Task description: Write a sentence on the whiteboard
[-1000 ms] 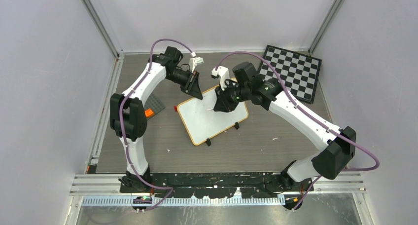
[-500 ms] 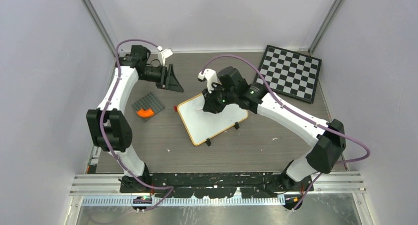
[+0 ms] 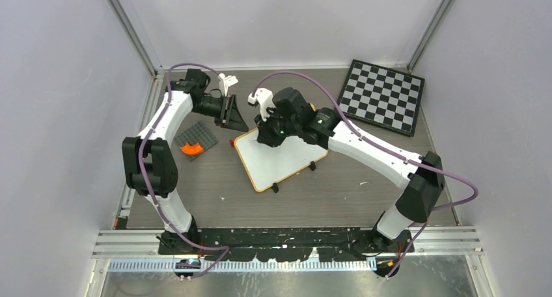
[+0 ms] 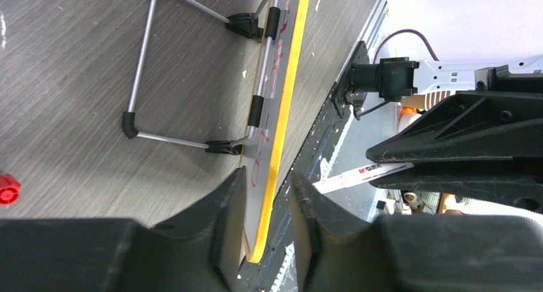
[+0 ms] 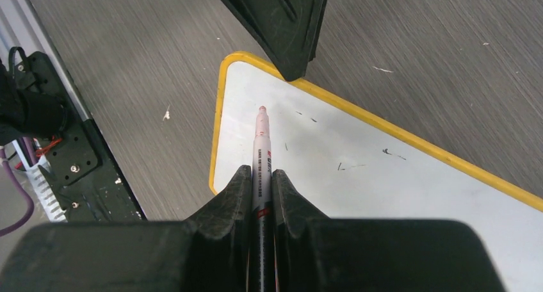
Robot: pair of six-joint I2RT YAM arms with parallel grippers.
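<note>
The marker (image 5: 260,145) was poised over the whiteboard (image 3: 280,160), writing not yet begun.
The board stood on the grey table (image 3: 338,193), nearly blank. The right tool (image 5: 260,177) was clamped on the marker; next it needed a light touchdown. The left tool (image 4: 266,196), slightly parted, seemed empty beside the rim. A checkered board (image 3: 384,95) lay beyond, by plain walls.

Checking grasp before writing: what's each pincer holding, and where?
Right pincer: marker, clamped on its barrel, tip exposed. Left pincer: open at the whiteboard corner, gripping nothing.
</note>
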